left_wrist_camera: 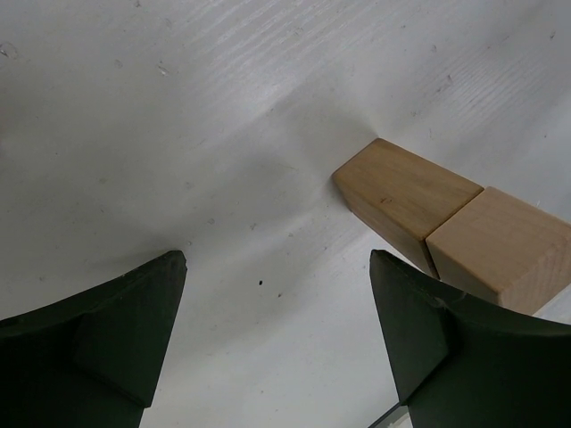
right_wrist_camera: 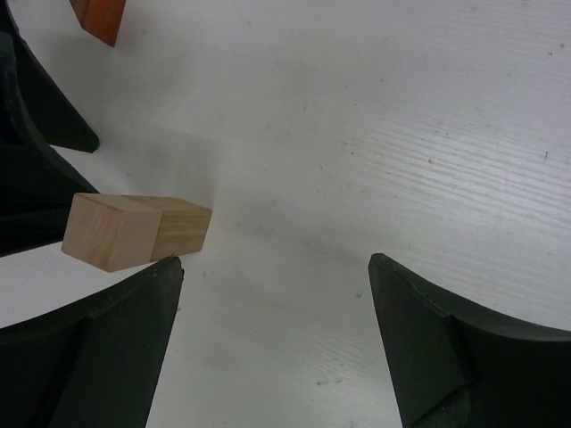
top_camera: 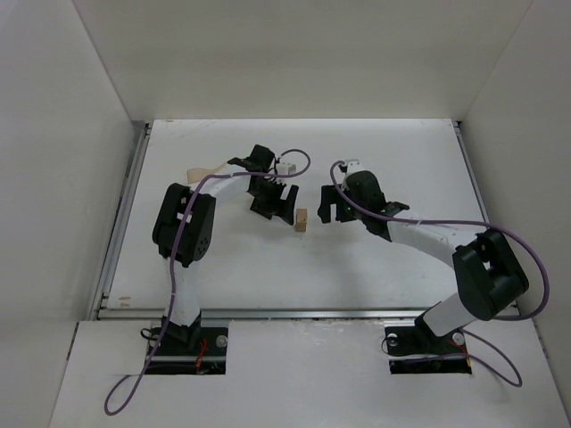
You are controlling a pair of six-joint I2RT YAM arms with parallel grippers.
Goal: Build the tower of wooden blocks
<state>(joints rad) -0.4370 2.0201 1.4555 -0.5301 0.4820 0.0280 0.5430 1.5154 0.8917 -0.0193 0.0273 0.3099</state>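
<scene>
Looks mid-build: wood block tower [top_camera: 302, 220] so far only two tan blocks, one apparently atop the other, standing upright on the white surface [top_camera: 232, 259] between the two arms. Left gripper [left_wrist_camera: 277, 267] spread wide with nothing between the fingers, tower just outside the gap, close by one finger, contact not discernible. Right gripper [right_wrist_camera: 275, 263] likewise spread and empty, tower off to the side of its gap, near the other finger. Reddish-brown roof piece [right_wrist_camera: 98, 18] lying on the surface beyond the tower, cut off at the top edge of the right wrist view and not made out from above. Seems to be at the capping step. Calls for fetching the roof piece: centre one gripper over it, close on its flat sides, lift, carry above the stack and lower gently, flat base down, without nudging the blocks. Probably best done with the other gripper drawn back from the tower.
</scene>
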